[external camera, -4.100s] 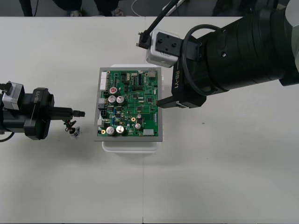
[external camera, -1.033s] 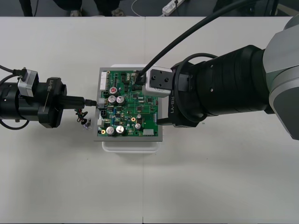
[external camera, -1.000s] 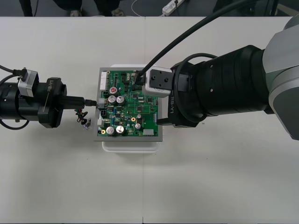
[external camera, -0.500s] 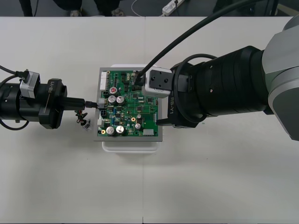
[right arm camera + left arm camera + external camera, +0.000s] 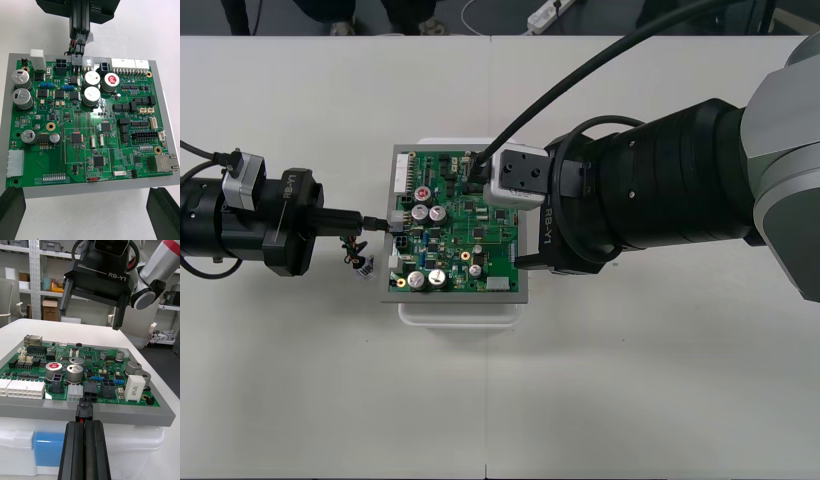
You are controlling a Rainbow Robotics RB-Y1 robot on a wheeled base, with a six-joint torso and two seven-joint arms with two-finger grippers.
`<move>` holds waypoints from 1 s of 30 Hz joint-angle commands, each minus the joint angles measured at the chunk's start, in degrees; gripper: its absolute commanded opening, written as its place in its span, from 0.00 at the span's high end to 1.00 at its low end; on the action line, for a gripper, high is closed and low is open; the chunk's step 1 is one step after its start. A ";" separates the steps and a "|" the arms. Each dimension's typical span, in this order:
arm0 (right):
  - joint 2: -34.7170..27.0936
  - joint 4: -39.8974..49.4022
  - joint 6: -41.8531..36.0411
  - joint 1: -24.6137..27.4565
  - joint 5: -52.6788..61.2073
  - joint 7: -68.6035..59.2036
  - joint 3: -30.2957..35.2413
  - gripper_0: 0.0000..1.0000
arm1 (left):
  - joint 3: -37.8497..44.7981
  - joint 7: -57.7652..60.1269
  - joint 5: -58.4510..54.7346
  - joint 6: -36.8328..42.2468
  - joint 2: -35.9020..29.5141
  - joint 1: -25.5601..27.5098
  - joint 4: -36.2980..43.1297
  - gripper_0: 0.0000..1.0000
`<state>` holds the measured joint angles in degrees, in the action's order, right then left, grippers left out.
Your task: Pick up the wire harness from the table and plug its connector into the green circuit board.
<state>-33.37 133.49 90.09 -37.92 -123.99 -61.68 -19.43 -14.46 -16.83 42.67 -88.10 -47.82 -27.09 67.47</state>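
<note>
1. Left arm (image 5: 240,215): it reaches in level from the robot's left. The left jaws are clenched on the plug (image 5: 84,413) of the wire harness (image 5: 358,252). They press flat against each other behind the plug, with no gap between them.

2. Plug position: the plug is at the left edge of the green circuit board (image 5: 465,230), about halfway along it. Its nose meets a black header (image 5: 90,389) on that edge. The header stands between a white connector (image 5: 75,393) and a second black header (image 5: 106,387). How deeply the plug is seated cannot be told.

3. Harness remainder: the thin wires (image 5: 72,45), red and green among them, run back along the left jaws. From above, the loose end hangs just beside the board's left edge and under the jaws. Whether it touches the tabletop (image 5: 630,380) cannot be told.

4. Right arm (image 5: 680,180): it comes in from the robot's right and holds its wrist above the right part of the board. The right jaws are released. They stand wide apart above the board's right edge, one toward each end of it, and grasp nothing.

5. Board mounting: the board lies flat on a grey plate (image 5: 93,187). The plate rests on the white base (image 5: 460,312) near the middle of the tabletop.
</note>
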 commanded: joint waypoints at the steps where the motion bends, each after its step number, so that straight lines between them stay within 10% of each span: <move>1: 0.76 1.60 -0.09 0.30 -0.37 1.48 -0.69 0.06 | -0.39 -4.70 -0.75 -1.90 0.80 -2.35 0.91 1.00; 30: 0.85 1.69 -0.09 0.30 0.33 1.48 -0.61 0.06 | -1.97 -6.28 -0.66 -1.90 0.89 -3.06 2.05 1.00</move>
<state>-33.36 133.49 90.09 -37.90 -123.97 -61.68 -19.44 -15.51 -17.64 42.67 -88.10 -47.82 -27.43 67.89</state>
